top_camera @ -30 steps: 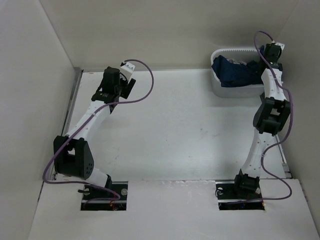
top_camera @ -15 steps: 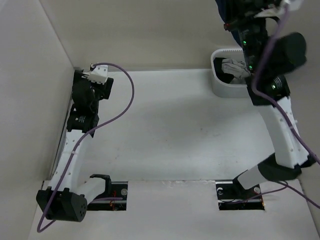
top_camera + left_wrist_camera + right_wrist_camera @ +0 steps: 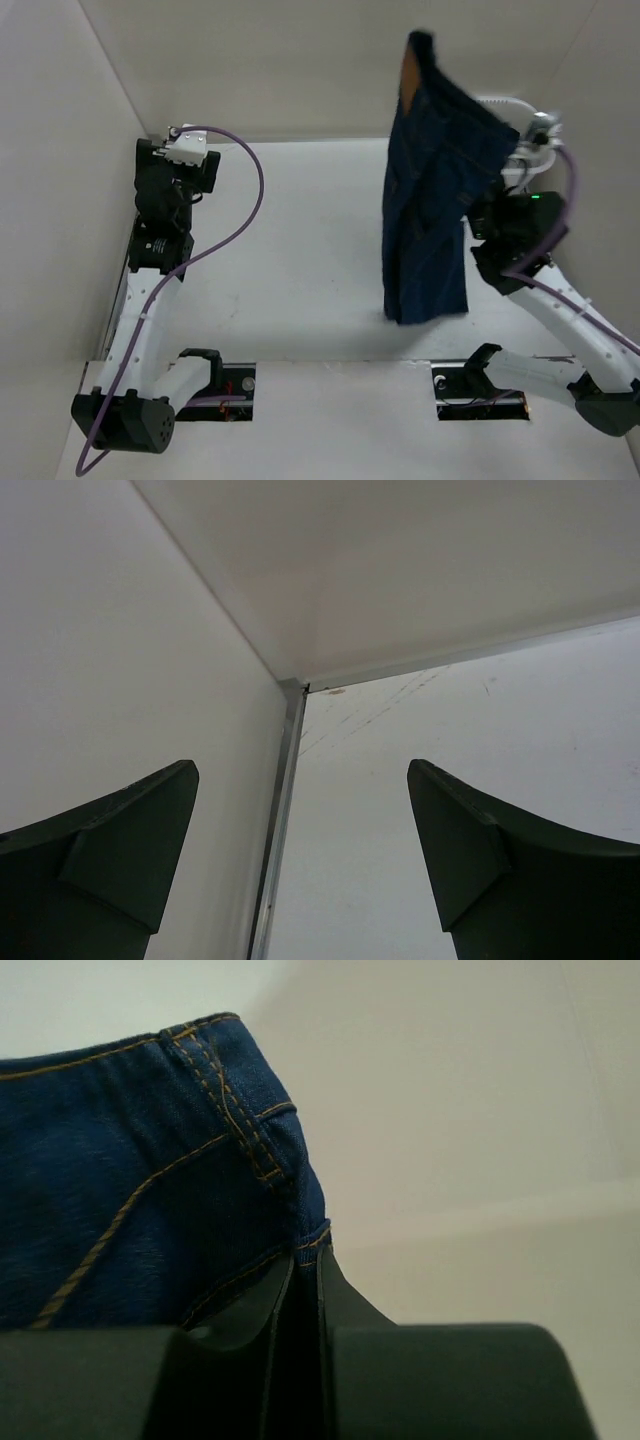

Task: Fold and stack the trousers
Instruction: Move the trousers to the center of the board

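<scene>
The trousers (image 3: 430, 200) are dark navy jeans with a tan waistband patch (image 3: 408, 75). They hang full length from my right gripper (image 3: 497, 160), and their lower end reaches the table near the front middle. In the right wrist view my right gripper (image 3: 305, 1260) is shut on the stitched waistband edge of the trousers (image 3: 130, 1160). My left gripper (image 3: 160, 170) is at the table's far left corner, well apart from the trousers. It shows open and empty in the left wrist view (image 3: 300, 780).
A white basket (image 3: 497, 102) stands at the back right, mostly hidden behind the hanging trousers. Walls close the left and back sides, and a metal strip (image 3: 280, 810) runs along the left wall's foot.
My right arm has pulled the trousers up out of the basket and swung them toward the table's middle. My left arm has drawn back to the far left corner.
</scene>
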Action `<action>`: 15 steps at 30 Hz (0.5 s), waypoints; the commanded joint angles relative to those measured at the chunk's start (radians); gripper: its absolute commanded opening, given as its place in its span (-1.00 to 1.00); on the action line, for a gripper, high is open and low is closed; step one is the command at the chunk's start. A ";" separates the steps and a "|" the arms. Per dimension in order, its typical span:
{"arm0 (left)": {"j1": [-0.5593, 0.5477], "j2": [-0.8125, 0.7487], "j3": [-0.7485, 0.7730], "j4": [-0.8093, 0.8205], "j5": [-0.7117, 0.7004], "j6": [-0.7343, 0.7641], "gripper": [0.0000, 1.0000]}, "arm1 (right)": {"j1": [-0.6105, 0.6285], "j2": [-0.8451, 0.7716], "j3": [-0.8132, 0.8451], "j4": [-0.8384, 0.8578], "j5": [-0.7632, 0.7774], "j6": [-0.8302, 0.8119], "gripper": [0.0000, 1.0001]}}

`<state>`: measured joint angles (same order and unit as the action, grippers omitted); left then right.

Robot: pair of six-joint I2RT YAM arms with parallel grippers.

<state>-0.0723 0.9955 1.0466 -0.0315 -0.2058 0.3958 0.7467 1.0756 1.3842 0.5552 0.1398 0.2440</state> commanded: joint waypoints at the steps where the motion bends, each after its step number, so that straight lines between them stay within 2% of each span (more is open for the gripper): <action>1: -0.033 0.020 0.050 0.054 0.005 -0.003 0.75 | -0.098 -0.061 -0.313 -0.030 0.202 0.366 -0.46; 4: -0.074 0.040 0.064 0.050 0.008 0.012 0.75 | -0.256 -0.140 -0.482 -0.331 0.232 0.543 0.41; 5: -0.088 0.046 0.066 0.050 0.008 0.020 0.75 | -0.313 -0.143 -0.485 -0.504 0.177 0.551 0.63; 6: -0.102 0.052 0.066 0.050 0.008 0.032 0.75 | -0.383 -0.120 -0.470 -0.699 0.082 0.519 1.00; 8: -0.117 0.061 0.058 0.050 0.008 0.047 0.75 | -0.430 -0.102 -0.465 -0.834 0.002 0.460 1.00; 10: -0.126 0.074 0.043 0.056 0.008 0.063 0.75 | -0.418 -0.132 -0.499 -0.911 0.003 0.390 1.00; 13: -0.125 0.080 0.017 0.058 -0.001 0.069 0.75 | -0.292 -0.181 -0.517 -0.904 0.072 0.339 1.00; 15: -0.110 0.068 -0.013 0.059 -0.004 0.063 0.75 | -0.158 -0.113 -0.495 -0.873 0.098 0.284 1.00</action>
<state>-0.1963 1.0821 1.0595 -0.0284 -0.2024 0.4480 0.4435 0.9306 0.8616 -0.2993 0.2195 0.6128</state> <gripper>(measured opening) 0.873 0.998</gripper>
